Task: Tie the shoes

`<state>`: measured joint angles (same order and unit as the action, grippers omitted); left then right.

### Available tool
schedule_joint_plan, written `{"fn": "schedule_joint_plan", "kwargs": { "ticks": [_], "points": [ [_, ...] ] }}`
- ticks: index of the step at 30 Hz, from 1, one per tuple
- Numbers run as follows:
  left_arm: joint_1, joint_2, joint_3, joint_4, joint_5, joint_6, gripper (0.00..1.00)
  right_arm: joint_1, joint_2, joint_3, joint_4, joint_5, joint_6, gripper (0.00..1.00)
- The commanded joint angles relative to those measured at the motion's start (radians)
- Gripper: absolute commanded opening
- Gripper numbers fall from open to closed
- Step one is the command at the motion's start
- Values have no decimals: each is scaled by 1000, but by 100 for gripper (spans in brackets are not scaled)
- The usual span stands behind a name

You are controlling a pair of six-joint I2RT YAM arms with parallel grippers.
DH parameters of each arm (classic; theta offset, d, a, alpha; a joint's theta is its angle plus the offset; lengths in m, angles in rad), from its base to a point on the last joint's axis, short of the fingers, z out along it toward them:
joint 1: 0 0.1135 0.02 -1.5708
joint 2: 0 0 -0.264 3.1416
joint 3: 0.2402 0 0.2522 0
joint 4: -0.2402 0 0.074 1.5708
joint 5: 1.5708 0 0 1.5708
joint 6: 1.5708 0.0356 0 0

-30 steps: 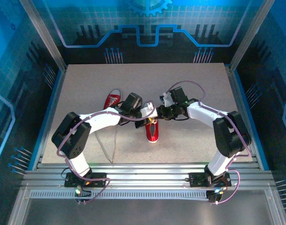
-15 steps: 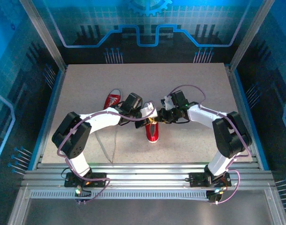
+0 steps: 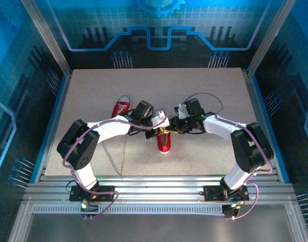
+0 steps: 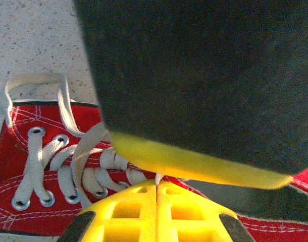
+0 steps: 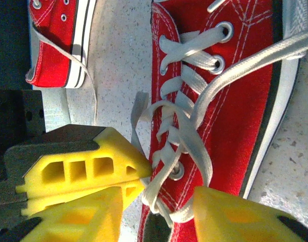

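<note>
The left fingers (image 4: 144,204) are pressed together. A strand of white lace (image 5: 140,116) appears to run into their tips, so I judge them pinched on it. The right fingers (image 5: 229,214) stand apart, one on each side of a slack loop of the same shoe's lacing, and grip nothing.

Both arms meet over the near shoe (image 3: 164,143), which lies around the middle of the desk (image 3: 209,91). Its lacing is threaded through the eyelets, but the free lengths lie slack across the tongue and over the side, and no knot or bow shows.

The far shoe (image 3: 122,107) sits just beyond and to the left, partly under the left arm. A lace trails off it onto the desk, and as far as I can tell it is untied too.

By my reading the task is at an early stage. The first crossing on the near shoe is only being set up, so its knot and bow remain to be done, as does all of the far shoe.
</note>
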<state>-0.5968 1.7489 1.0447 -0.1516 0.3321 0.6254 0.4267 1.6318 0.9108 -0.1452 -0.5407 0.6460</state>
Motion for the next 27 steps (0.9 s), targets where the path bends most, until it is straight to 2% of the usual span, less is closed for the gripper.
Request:
{"fn": "schedule_joint_plan", "kwargs": {
  "ticks": [1,6,16,27],
  "points": [
    [-4,10,28,-37,44,-26,0,-7,-80,-38,44,23,53,44],
    [-4,13,33,-46,50,-35,0,-20,-148,-98,79,67,132,39],
    [-6,27,44,-50,60,-45,0,25,-53,-75,156,53,188,32],
    [-5,28,46,-51,58,-49,0,37,-71,-84,101,135,197,40]
  ]
}}
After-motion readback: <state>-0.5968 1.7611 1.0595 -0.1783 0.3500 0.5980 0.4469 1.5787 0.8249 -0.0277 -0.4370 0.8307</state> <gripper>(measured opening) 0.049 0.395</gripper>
